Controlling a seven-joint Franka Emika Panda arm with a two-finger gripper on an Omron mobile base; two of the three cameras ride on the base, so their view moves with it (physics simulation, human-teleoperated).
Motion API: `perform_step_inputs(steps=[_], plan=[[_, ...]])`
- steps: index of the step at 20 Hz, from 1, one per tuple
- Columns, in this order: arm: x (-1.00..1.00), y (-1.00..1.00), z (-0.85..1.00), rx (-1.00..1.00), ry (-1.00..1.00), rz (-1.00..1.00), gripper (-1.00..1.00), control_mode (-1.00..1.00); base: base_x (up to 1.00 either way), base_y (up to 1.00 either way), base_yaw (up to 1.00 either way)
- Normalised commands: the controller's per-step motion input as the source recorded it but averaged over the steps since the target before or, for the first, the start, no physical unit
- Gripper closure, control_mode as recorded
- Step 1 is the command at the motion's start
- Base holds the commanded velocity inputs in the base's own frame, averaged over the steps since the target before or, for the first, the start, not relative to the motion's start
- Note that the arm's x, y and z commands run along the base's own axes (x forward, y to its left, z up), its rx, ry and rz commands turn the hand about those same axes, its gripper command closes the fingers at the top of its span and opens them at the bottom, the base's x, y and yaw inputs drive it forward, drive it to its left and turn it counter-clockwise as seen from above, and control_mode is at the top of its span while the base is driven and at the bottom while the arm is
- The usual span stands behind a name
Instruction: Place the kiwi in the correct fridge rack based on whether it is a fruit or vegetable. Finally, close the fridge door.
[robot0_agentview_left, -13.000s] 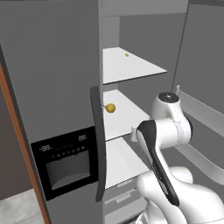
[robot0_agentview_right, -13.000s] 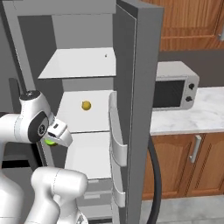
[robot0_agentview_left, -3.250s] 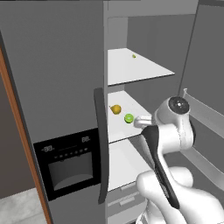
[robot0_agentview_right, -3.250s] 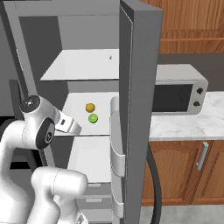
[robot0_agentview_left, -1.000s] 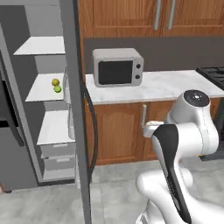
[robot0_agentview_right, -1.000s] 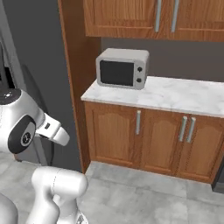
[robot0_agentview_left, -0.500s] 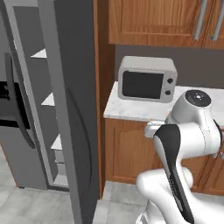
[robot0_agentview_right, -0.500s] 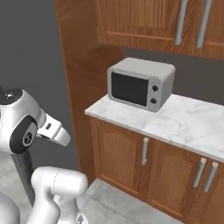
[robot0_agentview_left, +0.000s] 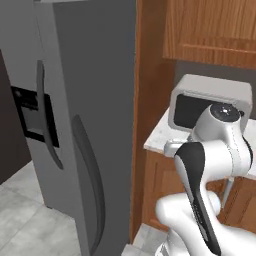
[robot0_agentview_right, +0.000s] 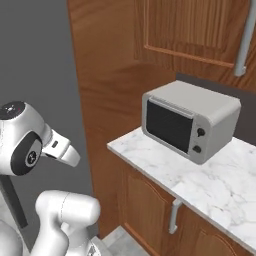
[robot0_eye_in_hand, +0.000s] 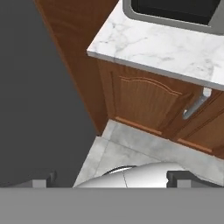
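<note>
The fridge door (robot0_agentview_left: 100, 90), plain grey with a long dark curved handle (robot0_agentview_left: 89, 172), fills the left of the left base view and hides the inside of the fridge. Whether it sits fully against the fridge I cannot tell. The kiwi and the fridge rack are hidden behind it. In the hand view my gripper (robot0_eye_in_hand: 109, 180) is open, its two dark fingertips (robot0_eye_in_hand: 41, 181) wide apart with nothing between them. It points down at the floor beside the grey door (robot0_eye_in_hand: 35, 96).
To the left is the second grey door with the black dispenser panel (robot0_agentview_left: 27, 115). A wooden side panel (robot0_agentview_right: 105, 85) stands right of the fridge. A grey microwave (robot0_agentview_right: 187, 120) sits on the marble counter (robot0_agentview_right: 200, 175) above wooden cabinets (robot0_eye_in_hand: 144, 103).
The whole picture has shifted, so the base has moved. The fridge door now covers the shelves and fruit that showed much earlier. The jaws stay open.
</note>
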Motion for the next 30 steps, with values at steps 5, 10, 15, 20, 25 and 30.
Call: perform_step_inputs(steps=[5,10,15,20,25,30], plan=[[0.0,0.0,0.0,0.0,0.0,0.0,-1.0,1.0,0.22,-0.03,0.48],[0.4,0.18,-0.1,0.05,-0.09,0.21,-1.0,-1.0,0.0,0.0,0.0],[0.99,0.7,-0.01,0.0,-0.06,0.01,-1.0,-1.0,0.0,0.0,0.0],[0.74,0.75,0.0,0.0,-0.01,0.0,-1.0,-1.0,0.0,0.0,0.0],[0.58,0.83,0.0,0.0,0.0,0.0,-1.0,-1.0,0.0,0.0,0.0],[0.56,0.67,0.0,0.0,-0.03,-0.01,-1.0,-1.0,0.0,0.0,0.0]])
